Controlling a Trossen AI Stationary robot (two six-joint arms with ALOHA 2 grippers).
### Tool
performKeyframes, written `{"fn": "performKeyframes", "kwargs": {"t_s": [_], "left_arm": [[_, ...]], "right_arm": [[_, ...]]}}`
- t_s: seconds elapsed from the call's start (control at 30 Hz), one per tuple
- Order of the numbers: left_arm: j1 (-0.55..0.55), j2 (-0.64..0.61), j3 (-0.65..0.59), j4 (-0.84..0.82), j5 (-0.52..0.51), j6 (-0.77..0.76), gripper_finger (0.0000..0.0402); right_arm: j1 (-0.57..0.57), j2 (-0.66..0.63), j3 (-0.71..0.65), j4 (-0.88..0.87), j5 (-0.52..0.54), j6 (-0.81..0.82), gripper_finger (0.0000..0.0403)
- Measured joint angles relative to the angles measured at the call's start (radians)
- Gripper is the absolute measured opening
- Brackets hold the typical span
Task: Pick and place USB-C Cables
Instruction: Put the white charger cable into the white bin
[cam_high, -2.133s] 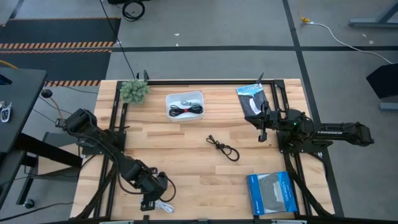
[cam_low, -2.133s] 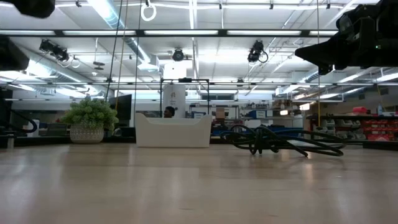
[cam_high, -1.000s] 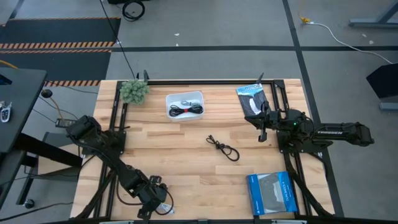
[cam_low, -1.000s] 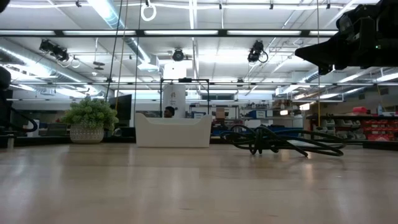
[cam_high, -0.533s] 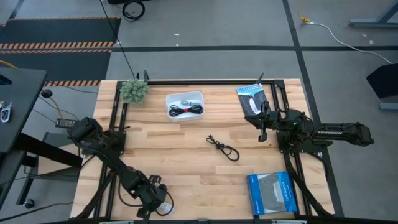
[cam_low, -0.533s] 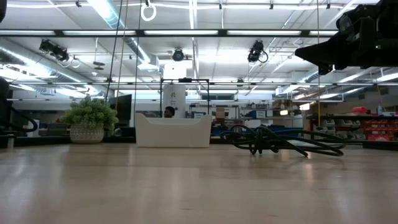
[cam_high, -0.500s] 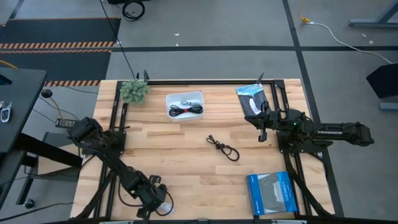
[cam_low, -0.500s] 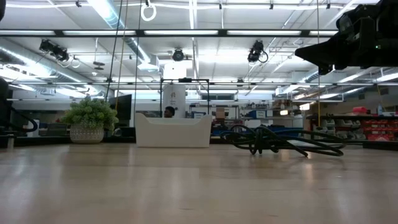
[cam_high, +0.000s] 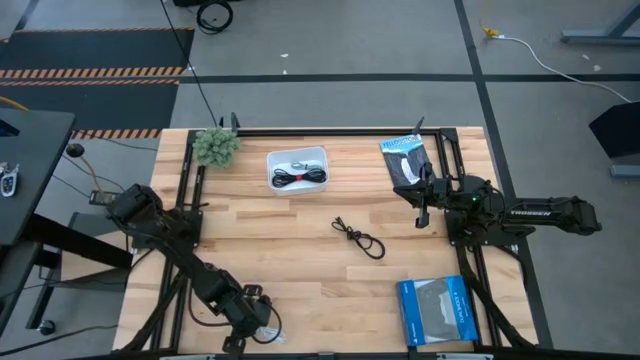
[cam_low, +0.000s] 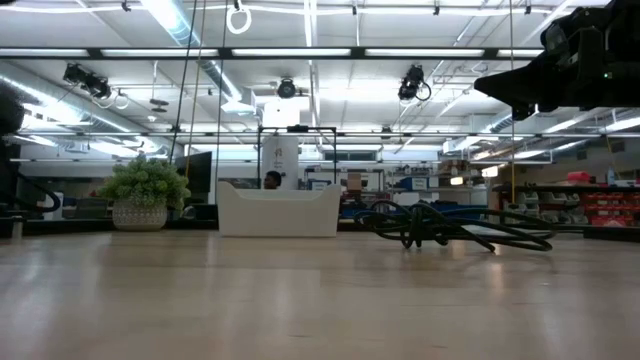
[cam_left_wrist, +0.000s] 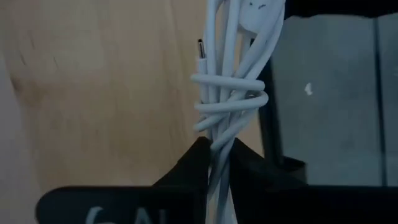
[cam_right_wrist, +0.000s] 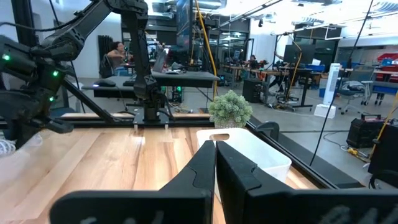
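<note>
A white USB-C cable bundle is at the table's near edge on the left, and my left gripper is shut on it. A black cable bundle lies loose on the table's middle; it also shows in the low view. A black cable with a red tie lies in the white tray at the far side, with a paler cable beside it. My right gripper is shut and empty, held above the table's right side. My left gripper pinches the white cable bundle between its two fingers, just behind the wrapped turns. The bundle runs forward out of the fingertips, along the fingers, with its plug at the far end. I cannot tell whether it is lifted clear of the wood.
A small potted plant stands at the far left. A dark packet lies at the far right and a flat blue packet at the near right. Black frame rails run along both table sides.
Some two seconds ago my left gripper went toward the table's near edge, down onto the white cable. Over the last second it has shut on the cable there, and it is still moving. My right arm has kept still.
</note>
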Motion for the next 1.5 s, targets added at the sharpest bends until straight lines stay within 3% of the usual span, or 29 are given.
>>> {"fn": "performKeyframes", "kwargs": {"t_s": [0.4, 0.77, 1.0, 1.23, 1.5], "left_arm": [[0.064, -0.143, 0.0, 0.021, 0.079, 0.008, 0.0043], [0.248, -0.25, 0.0, 0.054, 0.082, 0.001, 0.0043], [0.382, -0.295, 0.008, 0.192, 0.072, 0.013, 0.0043], [0.492, -0.302, 0.176, 0.164, 0.062, 0.184, 0.0043], [0.611, -0.302, 0.405, 0.007, -0.002, 0.368, 0.0043]], "right_arm": [[0.0, 0.0, 0.0, 0.0, 0.0, 0.0, 0.002], [0.0, 0.0, 0.0, 0.0, 0.0, 0.0, 0.002], [0.0, 0.0, 0.0, 0.0, 0.0, 0.0, 0.002], [0.0, 0.0, 0.0, 0.0, 0.0, 0.0, 0.002], [0.0, 0.0, 0.0, 0.0, 0.0, 0.0, 0.002]]}}
